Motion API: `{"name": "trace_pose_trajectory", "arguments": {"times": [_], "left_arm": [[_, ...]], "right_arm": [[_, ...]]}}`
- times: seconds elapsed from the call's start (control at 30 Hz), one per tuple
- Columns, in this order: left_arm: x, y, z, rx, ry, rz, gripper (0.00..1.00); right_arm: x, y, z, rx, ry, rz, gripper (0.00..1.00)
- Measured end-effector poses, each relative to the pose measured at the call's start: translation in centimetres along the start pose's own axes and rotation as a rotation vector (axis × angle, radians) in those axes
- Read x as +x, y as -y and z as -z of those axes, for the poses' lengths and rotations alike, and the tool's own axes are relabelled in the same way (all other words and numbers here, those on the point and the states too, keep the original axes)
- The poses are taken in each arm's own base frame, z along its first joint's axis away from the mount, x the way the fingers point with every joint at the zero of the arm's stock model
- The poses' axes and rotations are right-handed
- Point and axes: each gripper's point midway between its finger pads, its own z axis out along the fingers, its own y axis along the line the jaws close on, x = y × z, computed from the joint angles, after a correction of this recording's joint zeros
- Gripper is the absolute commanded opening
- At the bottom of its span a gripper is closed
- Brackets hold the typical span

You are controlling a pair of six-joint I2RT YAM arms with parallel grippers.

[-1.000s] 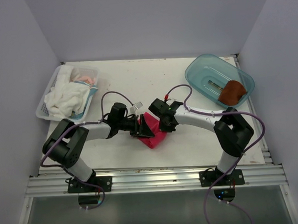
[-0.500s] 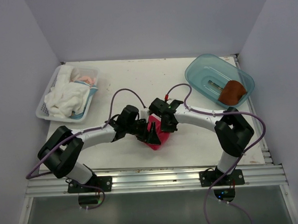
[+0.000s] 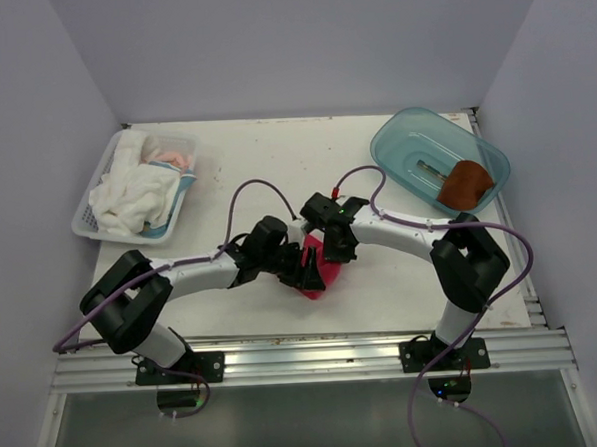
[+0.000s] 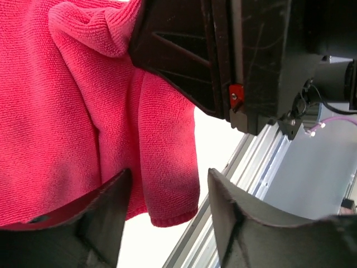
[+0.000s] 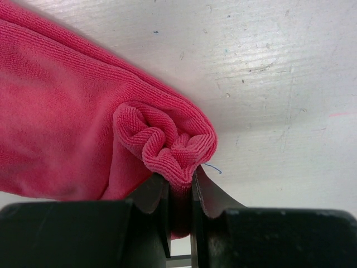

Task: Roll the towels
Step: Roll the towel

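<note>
The pink-red towel [image 3: 325,272] lies partly rolled at the table's middle front. My right gripper [image 3: 332,252] is shut on its bunched, rolled end [image 5: 177,153], and the flat rest of the cloth spreads to the left [image 5: 56,123]. My left gripper [image 3: 309,271] has come in from the left and stands open, its two fingers either side of the towel's folded lower edge [image 4: 167,190]. The left finger [image 4: 103,218] is against the cloth and the right one stands apart from it. The rust-brown towel [image 3: 466,183] sits in the blue tub.
A white basket [image 3: 86,217] holding white cloths stands at the back left. The clear blue tub [image 3: 404,143] is at the back right. An aluminium rail [image 3: 306,359] runs along the near table edge, close below the towel.
My left arm has reached to the right, bringing its gripper onto the pink-red towel beside the right gripper. The right gripper has kept its hold and barely moved.
</note>
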Motion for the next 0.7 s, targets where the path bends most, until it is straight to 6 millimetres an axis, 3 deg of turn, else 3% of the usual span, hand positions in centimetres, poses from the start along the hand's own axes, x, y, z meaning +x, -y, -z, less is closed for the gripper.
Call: {"name": "trace_pose_trajectory", "arguments": {"times": [0.03,0.13,0.17,0.2,0.23,0.33,0.37,0.47,0.7], "left_arm": [[0.0,0.1,-0.1,-0.004,0.002,0.000,0.55],[0.2,-0.2,-0.5,-0.029,0.005,0.019,0.32],[0.2,-0.4,-0.6,-0.036,0.005,0.027,0.13],[0.3,-0.6,-0.8,-0.044,0.002,0.044,0.05],[0.4,-0.8,-0.9,-0.050,-0.002,0.052,0.00],[0.5,-0.7,-1.3,-0.023,-0.008,0.073,0.00],[0.6,-0.5,-1.4,-0.006,-0.006,0.080,0.00],[0.8,-0.6,-1.1,0.057,0.006,0.130,0.00],[1.2,-1.1,-0.3,0.199,0.030,0.264,0.00]], "right_arm": [[0.0,0.0,0.0,-0.001,-0.001,-0.001,0.00],[0.1,-0.1,0.0,-0.005,-0.007,-0.002,0.00],[0.1,-0.1,0.0,-0.007,-0.009,-0.003,0.00],[0.1,-0.1,0.0,-0.008,-0.011,-0.004,0.08],[0.1,-0.1,0.0,-0.010,-0.013,-0.004,0.32],[0.1,-0.2,0.1,-0.027,-0.009,-0.011,0.64],[0.1,-0.1,0.3,-0.041,-0.006,-0.016,0.68],[0.1,0.4,1.7,-0.119,0.020,-0.049,0.73],[-1.4,2.2,4.3,-0.361,0.158,-0.222,0.74]]}}
